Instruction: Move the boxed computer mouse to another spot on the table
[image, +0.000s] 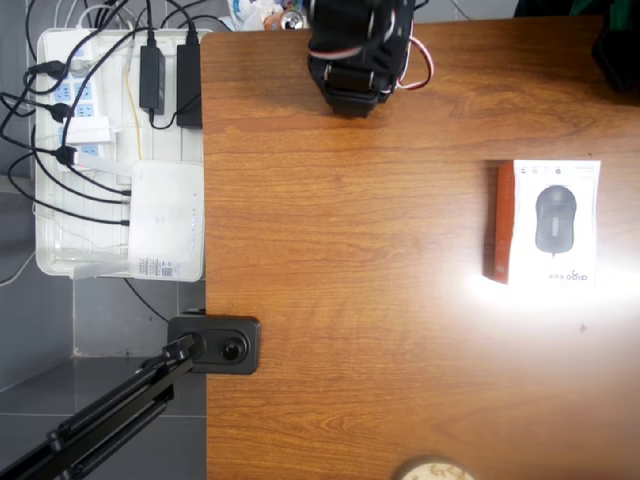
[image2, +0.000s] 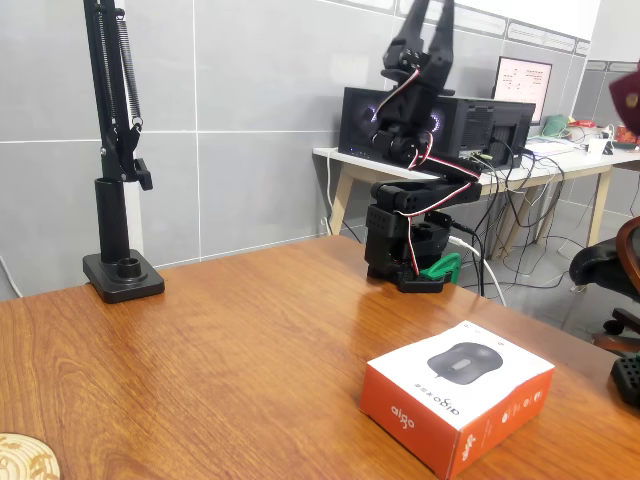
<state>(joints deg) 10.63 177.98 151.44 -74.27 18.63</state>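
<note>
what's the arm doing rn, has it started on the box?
Not yet. The black arm's gripper points up in the fixed view, fingers apart, holding nothing. The flat white boxed computer mouse with orange-red sides lies untouched on the brown wood-grain table, some way in front of the arm's base.

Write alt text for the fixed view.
A boxed computer mouse, white on top with orange-red sides, lies on a brown wood-grain table. Behind it a black robot arm is folded upright, its claw raised well above the box. A black stand sits at the far left.
</note>
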